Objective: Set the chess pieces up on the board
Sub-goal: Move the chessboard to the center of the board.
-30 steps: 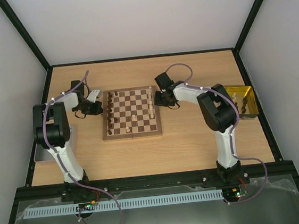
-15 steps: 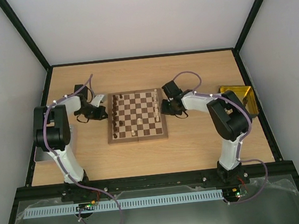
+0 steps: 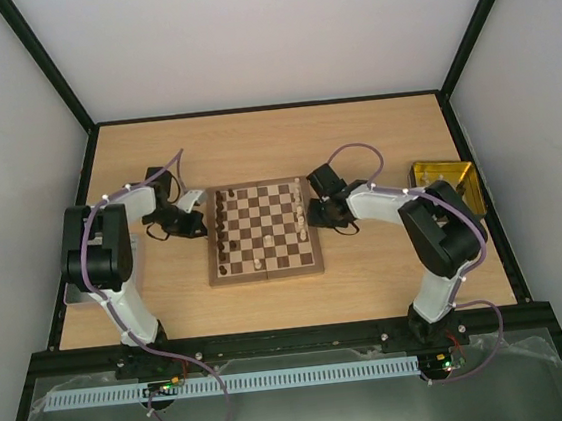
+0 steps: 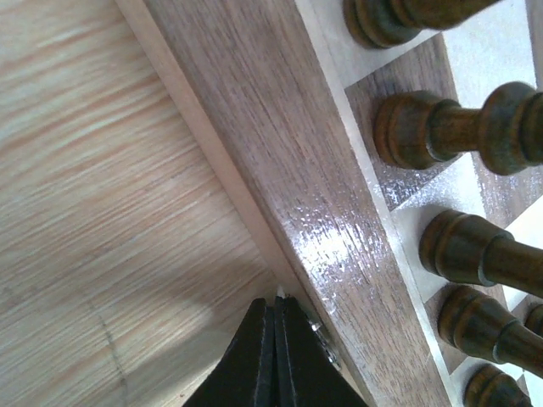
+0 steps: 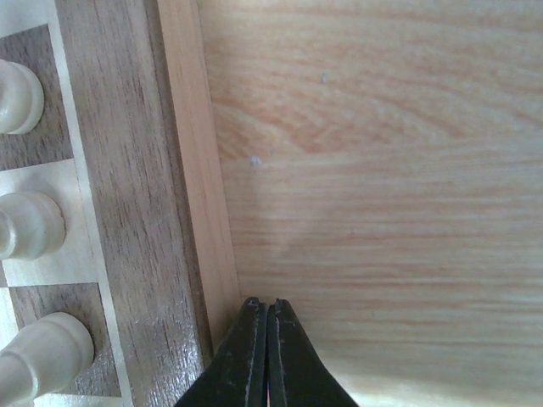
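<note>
1 board [image 3: 261,231]. L gripper [image 4: 276,298] & R gripper [image 5: 265,305]: both closed tight, holding nothing, tips at its rim. 3 pale pieces [image 5: 30,225] beside R.

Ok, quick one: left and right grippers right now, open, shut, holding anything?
Left gripper: shut, holding nothing, tips at the board rim.
Right gripper: shut, holding nothing, tips at the board's opposite rim.

Top external: high behind the arm bases, angled down over the whole tabletop [image 3: 368,272], board [image 3: 261,231] central. Left wrist: very close, past the left claw [image 4: 275,312] onto the board's rim and dark pieces [image 4: 441,131]. Right wrist: equally close, past the right claw [image 5: 259,312] onto the opposite rim and pale pieces [image 5: 30,225]; all three share the board.
</note>
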### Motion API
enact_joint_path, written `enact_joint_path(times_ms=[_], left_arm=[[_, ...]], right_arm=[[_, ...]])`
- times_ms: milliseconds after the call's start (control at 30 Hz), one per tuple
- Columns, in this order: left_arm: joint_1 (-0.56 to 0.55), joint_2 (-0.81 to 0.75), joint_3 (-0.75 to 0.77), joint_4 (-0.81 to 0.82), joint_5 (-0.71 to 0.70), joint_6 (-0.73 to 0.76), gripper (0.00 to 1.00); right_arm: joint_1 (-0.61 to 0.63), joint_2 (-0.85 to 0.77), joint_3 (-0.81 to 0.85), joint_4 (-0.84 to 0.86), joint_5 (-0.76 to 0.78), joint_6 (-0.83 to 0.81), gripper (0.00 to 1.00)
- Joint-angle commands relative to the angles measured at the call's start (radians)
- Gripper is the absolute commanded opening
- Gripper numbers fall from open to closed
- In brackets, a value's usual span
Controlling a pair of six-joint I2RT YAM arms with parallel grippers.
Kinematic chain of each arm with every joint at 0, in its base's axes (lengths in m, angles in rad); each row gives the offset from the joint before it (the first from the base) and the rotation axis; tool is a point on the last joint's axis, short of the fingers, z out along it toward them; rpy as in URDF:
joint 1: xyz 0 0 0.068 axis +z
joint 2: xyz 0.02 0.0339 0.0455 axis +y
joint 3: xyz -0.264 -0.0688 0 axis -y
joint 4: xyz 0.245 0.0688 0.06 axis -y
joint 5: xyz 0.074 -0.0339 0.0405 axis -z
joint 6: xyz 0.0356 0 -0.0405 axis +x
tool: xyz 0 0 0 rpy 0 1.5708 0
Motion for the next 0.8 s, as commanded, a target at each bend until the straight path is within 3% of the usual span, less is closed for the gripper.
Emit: enact_joint_path(times_ms=[0,300,767], left_arm=[[-0.039,0.014,-0.029,-0.107,0.024,0.043,0.02],[-0.039,0.015,-0.032,-0.102,0.026,0.046,0.02],[-0.04,0.003,-0.036,-0.115,0.033,0.074,0.02]], right_arm=[[0.055,-0.055,-0.052,0.013,-0.065,0.025,0.02],[0.077,-0.157,-0.151,0.011,-0.061,0.041,0.02],[0.068,-0.096,-0.049,-0.054,0.004,-0.001,0.02]])
